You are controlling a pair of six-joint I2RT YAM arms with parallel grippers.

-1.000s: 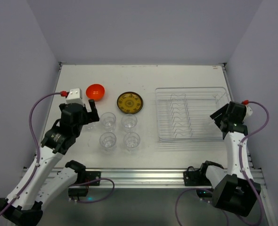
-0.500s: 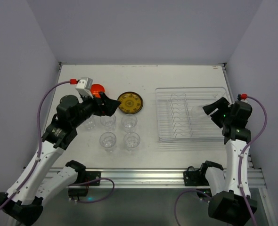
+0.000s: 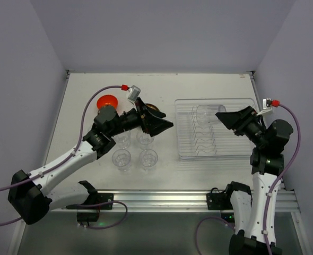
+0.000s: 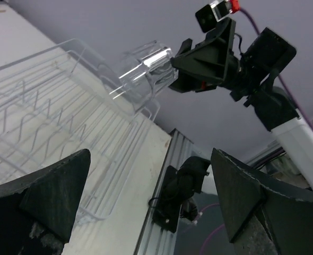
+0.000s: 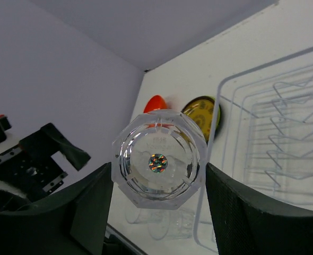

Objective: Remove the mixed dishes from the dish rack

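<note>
The right end effector (image 3: pixel 221 117) grips a small clear plastic cup (image 3: pixel 203 112), tipped on its side in the air above the clear rectangular plastic dish rack (image 3: pixel 236 144). The left end effector (image 3: pixel 161 125) hangs wide open and empty just left of the rack, over more clear cups (image 3: pixel 121 158) standing on the white worktop (image 3: pixel 93 85), the small orange-red bowl (image 3: pixel 106 100) at back left.

Yellow plate (image 3: pixel 154 108) — mostly hidden beneath the left tool (image 3: pixel 161 129); dish rack (image 5: pixel 284 133) — partly hidden at right.

Cups (image 3: pixel 121 158) stand left of the rack (image 3: pixel 236 150), bowl (image 3: pixel 106 100) and plate (image 5: pixel 200 110) behind.
</note>
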